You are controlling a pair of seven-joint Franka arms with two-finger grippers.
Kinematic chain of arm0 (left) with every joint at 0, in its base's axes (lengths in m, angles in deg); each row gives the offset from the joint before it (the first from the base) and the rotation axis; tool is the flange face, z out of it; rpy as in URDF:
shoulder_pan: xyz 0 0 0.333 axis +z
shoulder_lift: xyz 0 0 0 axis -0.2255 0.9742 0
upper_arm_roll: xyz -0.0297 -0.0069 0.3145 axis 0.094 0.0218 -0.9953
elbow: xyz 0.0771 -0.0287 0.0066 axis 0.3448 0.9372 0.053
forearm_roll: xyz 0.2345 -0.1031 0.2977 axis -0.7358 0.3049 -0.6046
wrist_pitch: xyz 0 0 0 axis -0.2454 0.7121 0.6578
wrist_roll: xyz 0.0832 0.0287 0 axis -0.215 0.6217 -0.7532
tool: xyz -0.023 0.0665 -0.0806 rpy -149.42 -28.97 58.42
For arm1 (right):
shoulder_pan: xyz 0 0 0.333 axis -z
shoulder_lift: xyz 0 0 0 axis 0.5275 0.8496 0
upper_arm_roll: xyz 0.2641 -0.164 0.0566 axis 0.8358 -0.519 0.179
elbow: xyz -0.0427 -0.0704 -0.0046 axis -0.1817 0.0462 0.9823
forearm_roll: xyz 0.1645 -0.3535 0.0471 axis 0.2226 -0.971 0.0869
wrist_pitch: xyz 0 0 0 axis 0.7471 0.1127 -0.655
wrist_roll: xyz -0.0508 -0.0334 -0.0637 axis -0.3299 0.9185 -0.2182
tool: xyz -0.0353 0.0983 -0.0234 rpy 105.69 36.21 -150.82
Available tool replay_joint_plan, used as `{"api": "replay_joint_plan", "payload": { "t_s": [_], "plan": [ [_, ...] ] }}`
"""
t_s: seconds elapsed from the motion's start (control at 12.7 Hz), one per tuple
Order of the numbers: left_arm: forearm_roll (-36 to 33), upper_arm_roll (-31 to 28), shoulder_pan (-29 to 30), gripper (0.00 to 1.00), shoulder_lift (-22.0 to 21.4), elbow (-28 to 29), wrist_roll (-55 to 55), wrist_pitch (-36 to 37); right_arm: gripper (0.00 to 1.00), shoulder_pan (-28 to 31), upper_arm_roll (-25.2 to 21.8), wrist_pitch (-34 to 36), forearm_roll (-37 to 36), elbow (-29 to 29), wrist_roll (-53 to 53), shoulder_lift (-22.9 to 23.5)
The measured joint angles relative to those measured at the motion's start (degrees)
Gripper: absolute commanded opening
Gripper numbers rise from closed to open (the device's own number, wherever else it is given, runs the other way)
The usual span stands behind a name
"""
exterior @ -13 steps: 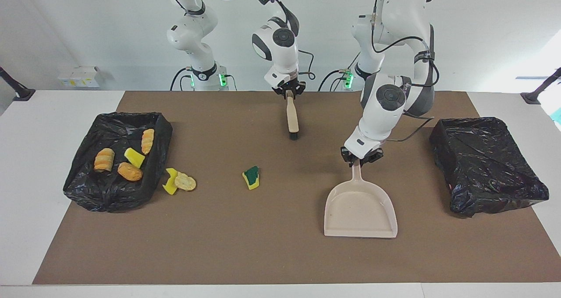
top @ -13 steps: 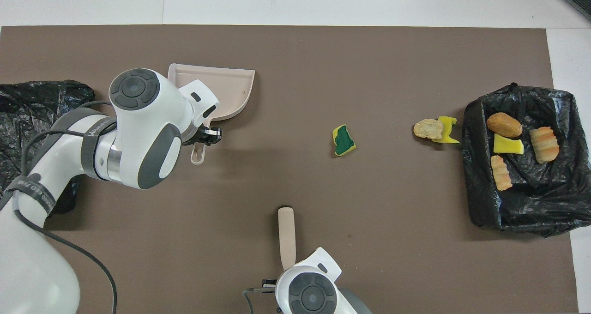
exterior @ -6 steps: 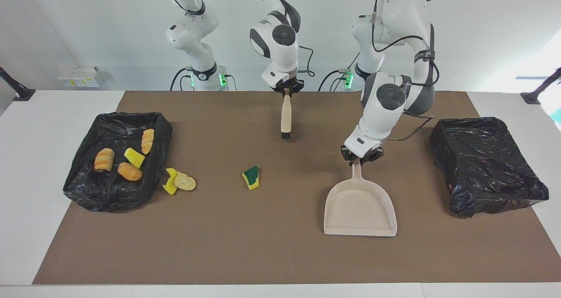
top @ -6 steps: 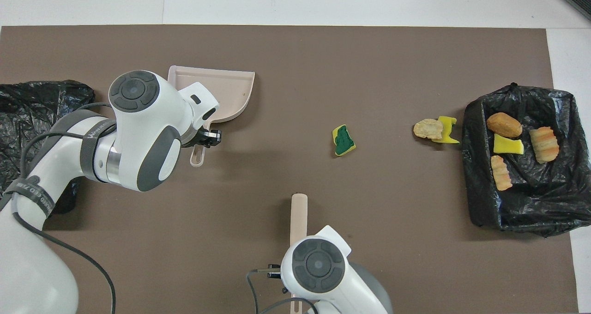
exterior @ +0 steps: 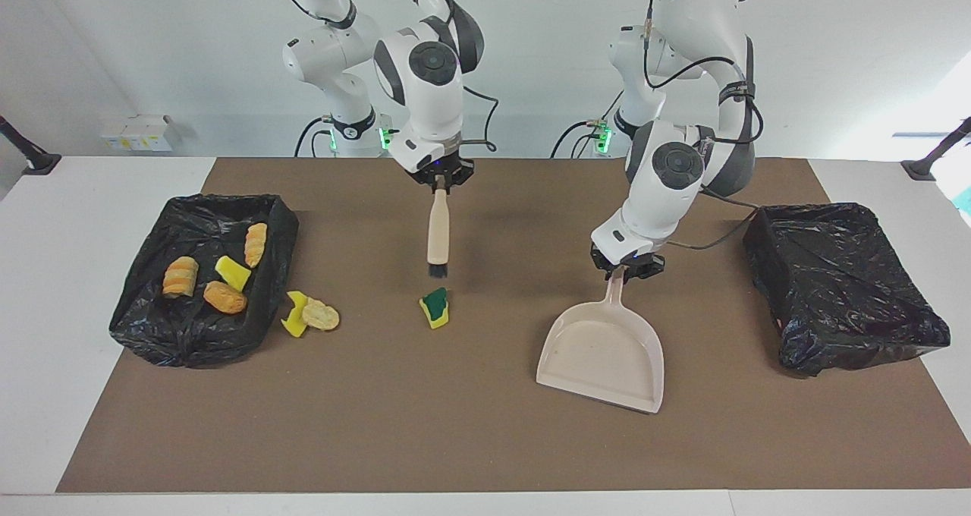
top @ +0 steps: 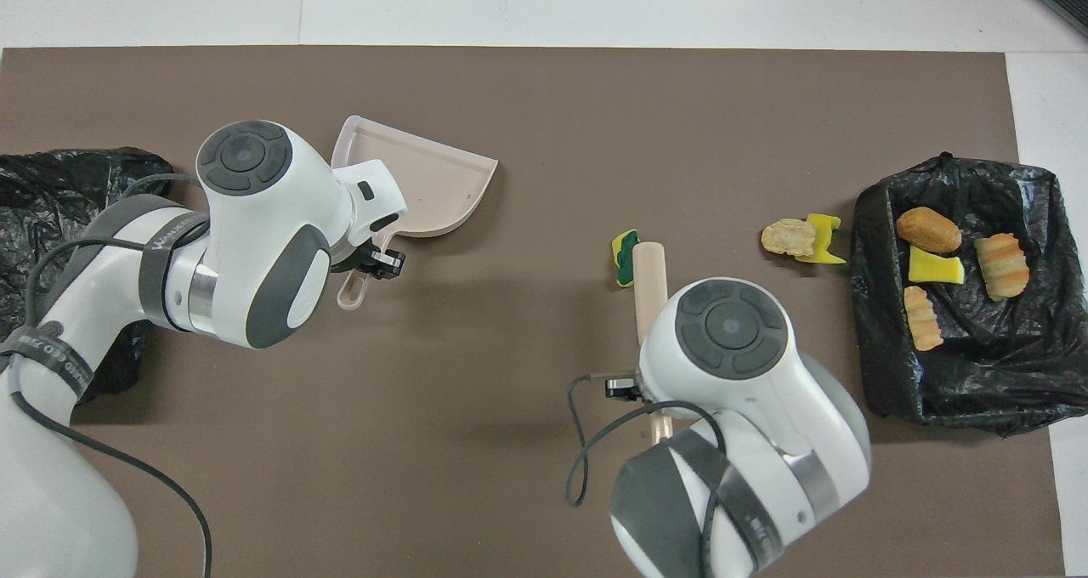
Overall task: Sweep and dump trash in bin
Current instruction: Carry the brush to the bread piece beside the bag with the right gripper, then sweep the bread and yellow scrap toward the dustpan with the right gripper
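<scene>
A: Facing view: right tool point(exterior: 441, 184) clamps the beige wooden brush point(exterior: 438, 235), bristles hanging just above the green-and-yellow sponge piece point(exterior: 435, 307) mid-worktop point(exterior: 455, 440). Left tool point(exterior: 626, 270) grips the beige plastic dustpan point(exterior: 603, 357).

B: Advice: pan mouth flat, facing the sponge; drag low. Brown mat, white walls.

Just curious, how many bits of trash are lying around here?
7: four in the bag-lined bin (bread chunks, yellow sponge); a yellow piece and cracker beside it; green sponge mid-table.
</scene>
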Motion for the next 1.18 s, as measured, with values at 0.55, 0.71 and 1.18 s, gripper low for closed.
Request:
{"api": "replay_joint_plan", "payload": {
  "t_s": [0.55,0.71,1.18],
  "plan": [
    [4.4,-0.1,1.0,0.0,0.2,-0.6,7.2,0.0,0.0,12.3,-0.2,1.0,-10.5,4.7,-6.7,5.9],
    [4.1,-0.1,1.3,0.0,0.2,-0.6,12.2,0.0,0.0,13.4,-0.2,2.0,-13.8,4.5,-6.7,5.9],
    [3.8,-0.2,4.4,0.0,1.7,-4.0,27.0,0.9,0.0,14.8,-0.2,4.7,-23.1,3.1,-6.3,6.5]
  ]
}}
